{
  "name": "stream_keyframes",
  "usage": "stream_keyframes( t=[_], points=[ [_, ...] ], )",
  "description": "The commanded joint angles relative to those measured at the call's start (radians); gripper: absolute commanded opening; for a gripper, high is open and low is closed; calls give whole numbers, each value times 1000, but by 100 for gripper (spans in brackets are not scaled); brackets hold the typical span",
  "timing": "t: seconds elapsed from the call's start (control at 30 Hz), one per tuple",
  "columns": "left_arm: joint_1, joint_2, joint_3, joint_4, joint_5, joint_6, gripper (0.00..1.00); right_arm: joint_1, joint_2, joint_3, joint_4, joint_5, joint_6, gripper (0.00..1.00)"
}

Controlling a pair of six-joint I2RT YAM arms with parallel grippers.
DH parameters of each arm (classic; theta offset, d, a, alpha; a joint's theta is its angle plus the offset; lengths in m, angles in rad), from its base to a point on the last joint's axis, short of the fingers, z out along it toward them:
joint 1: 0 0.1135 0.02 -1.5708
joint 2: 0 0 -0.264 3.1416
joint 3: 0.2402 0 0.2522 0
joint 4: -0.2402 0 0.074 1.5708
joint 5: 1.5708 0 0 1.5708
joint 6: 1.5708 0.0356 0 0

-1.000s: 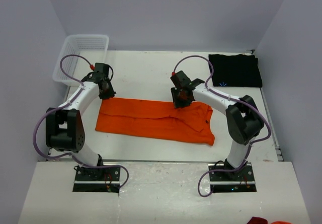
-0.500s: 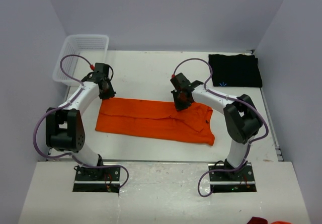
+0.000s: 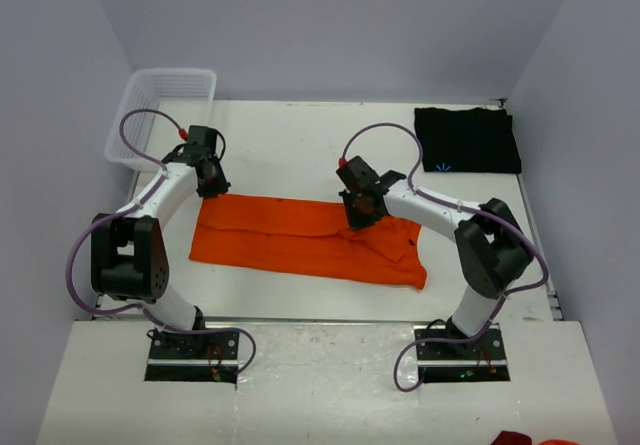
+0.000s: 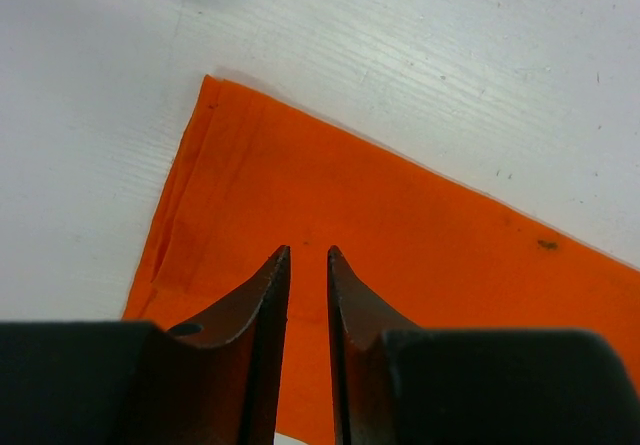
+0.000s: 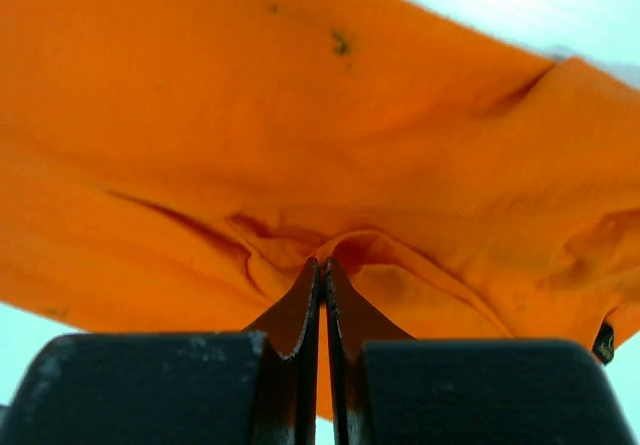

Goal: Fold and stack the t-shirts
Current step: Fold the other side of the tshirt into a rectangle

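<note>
Since a second ago, the right claw has shifted slightly toward the near edge of the orange t-shirt and clamped down; it now pinches a bunched fold of that cloth. The orange t-shirt lies flat as a long band across the near half of the worktop. The left claw hangs over its far left corner, fingers narrowly parted, nothing between them. The black t-shirt lies folded at the far right corner. The basket stands far left.

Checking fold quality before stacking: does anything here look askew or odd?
The orange t-shirt lies as a slanted strip, its right end rumpled and uneven, with a pucker where the right tool pinches it near the middle of its width.
</note>
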Motion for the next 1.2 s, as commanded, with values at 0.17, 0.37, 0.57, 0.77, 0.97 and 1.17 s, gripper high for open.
stream_keyframes(
  t=[0.17,0.37,0.57,0.77,0.97,1.17],
  points=[
    [-5,-8,-40,38,-2,13,22,150,-170,-95,-36,40,102,1],
    [-8,12,-37,43,9,20,22,418,-288,-189,-112,164,347,61],
    [-21,35,-14,40,-2,22,22,350,-374,-209,-149,261,349,76],
    [-50,57,-7,38,-19,25,22,193,-322,-206,-129,282,269,62],
    [-62,86,-2,43,-18,28,18,77,-249,-226,-62,287,225,0],
    [-80,101,16,43,-18,25,17,46,-161,-212,-30,291,203,0]
  ],
)
